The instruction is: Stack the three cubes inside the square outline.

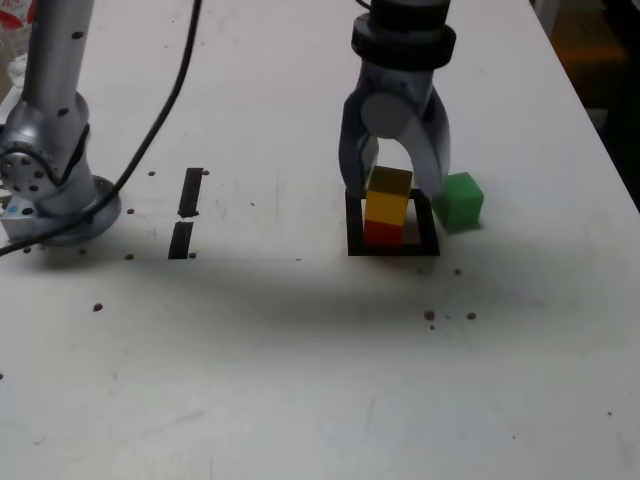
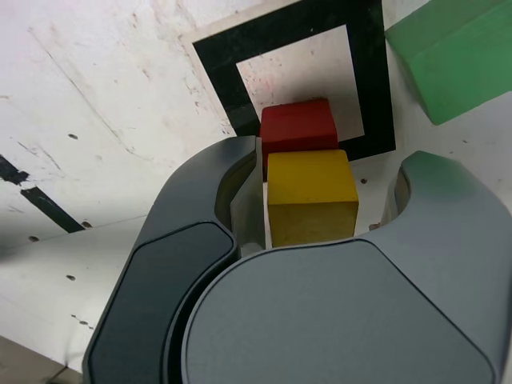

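- White tabletop (image 1: 300,380), speckled w/ small dark spots; two short black bars (image 1: 186,212) near arm base (image 1: 50,190).
- Square outline (image 1: 391,247) toward tabletop's far side; red cube (image 1: 382,232) inside it, yellow cube (image 1: 388,196) stacked on red.
- Green cube (image 1: 460,201) on tabletop just outside outline's edge.
- Gripper (image 1: 395,185) straddles yellow cube, jaws parted wider than the cube, gaps both sides, not gripping.

Silver arm base (image 1: 50,150) with black screw dots (1 black cable trailing), dark-grey rounded gripper (image 1: 395,195), black collar.
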Controlling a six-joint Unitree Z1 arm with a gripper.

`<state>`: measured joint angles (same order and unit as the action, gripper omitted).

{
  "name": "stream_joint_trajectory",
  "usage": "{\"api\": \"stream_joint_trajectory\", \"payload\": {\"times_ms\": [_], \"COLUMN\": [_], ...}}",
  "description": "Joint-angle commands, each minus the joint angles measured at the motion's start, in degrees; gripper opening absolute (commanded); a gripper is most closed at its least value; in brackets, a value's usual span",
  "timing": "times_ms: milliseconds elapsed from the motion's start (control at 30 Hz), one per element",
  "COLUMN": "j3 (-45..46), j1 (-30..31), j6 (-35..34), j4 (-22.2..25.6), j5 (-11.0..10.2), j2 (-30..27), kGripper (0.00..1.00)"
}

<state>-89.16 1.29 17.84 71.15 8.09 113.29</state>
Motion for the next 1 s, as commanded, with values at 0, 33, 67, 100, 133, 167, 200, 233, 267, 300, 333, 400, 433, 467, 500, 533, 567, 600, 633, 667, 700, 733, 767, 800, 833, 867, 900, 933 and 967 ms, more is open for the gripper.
{"api": "stream_joint_trajectory", "payload": {"times_ms": [0, 33, 67, 100, 133, 167, 200, 233, 267, 300, 333, 400, 433, 467, 500, 533, 567, 600, 633, 667, 700, 733, 767, 800, 833, 867, 900, 933, 967], "j3": [0.3, 0.5, 0.8, 0.8, 0.6, 0.5, -0.1, -0.5, -1.0, -1.7, -2.3, -3.1, -4.3, -5.0, -5.6, -6.3, -6.9, -7.7, -8.9, -9.5, -10.0, -10.5, -11.0, -11.6, -12.3, -12.6, -13.0, -13.9, -14.6], "j1": [-0.4, -0.7, -1.2, -1.4, -1.5, -1.5, -1.5, -1.5, -1.5, -1.4, -1.4, -1.3, -1.3, -1.3, -1.3, -1.3, -1.3, -1.3, -1.2, -1.1, -1.0, -0.8, -0.6, -0.5, -0.2, 0.0, 0.2, 0.6, 0.9], "j6": [-0.1, -0.1, -0.2, -0.4, -0.6, -0.8, -1.2, -1.4, -1.6, -1.8, -1.9, -2.1, -2.1, -2.1, -2.1, -2.1, -2.1, -2.1, -2.1, -2.1, -2.1, -2.1, -2.1, -2.0, -1.9, -1.9, -1.8, -1.6, -1.5], "j4": [0.5, 1.1, 1.8, 2.6, 3.4, 3.8, 4.5, 4.9, 5.3, 5.8, 6.2, 6.7, 7.4, 7.8, 8.2, 8.5, 8.7, 9.0, 9.2, 9.2, 9.3, 9.3, 9.2, 9.0, 8.8, 8.7, 8.6, 8.3, 8.2], "j5": [-0.5, -1.2, -1.8, -2.3, -2.8, -3.0, -3.7, -4.2, -4.6, -5.2, -5.7, -6.4, -7.1, -7.4, -7.6, -7.8, -8.0, -8.0, -8.1, -8.1, -8.1, -8.1, -8.1, -8.1, -8.0, -8.0, -8.0, -7.9, -7.8], "j2": [-1.1, -1.9, -2.9, -3.7, -4.5, -5.0, -5.9, -6.3, -6.6, -7.0, -7.3, -7.5, -7.7, -7.8, -7.8, -7.8, -7.7, -7.6, -7.2, -7.0, -6.7, -6.5, -6.2, -5.9, -5.5, -5.3, -5.0, -4.4, -3.9], "kGripper": [0.65, 0.65, 0.65, 0.65, 0.65, 0.65, 0.65, 0.65, 0.65, 0.65, 0.65, 0.66, 0.66, 0.66, 0.66, 0.66, 0.66, 0.66, 0.66, 0.66, 0.66, 0.66, 0.66, 0.66, 0.66, 0.66, 0.66, 0.66, 0.66]}}
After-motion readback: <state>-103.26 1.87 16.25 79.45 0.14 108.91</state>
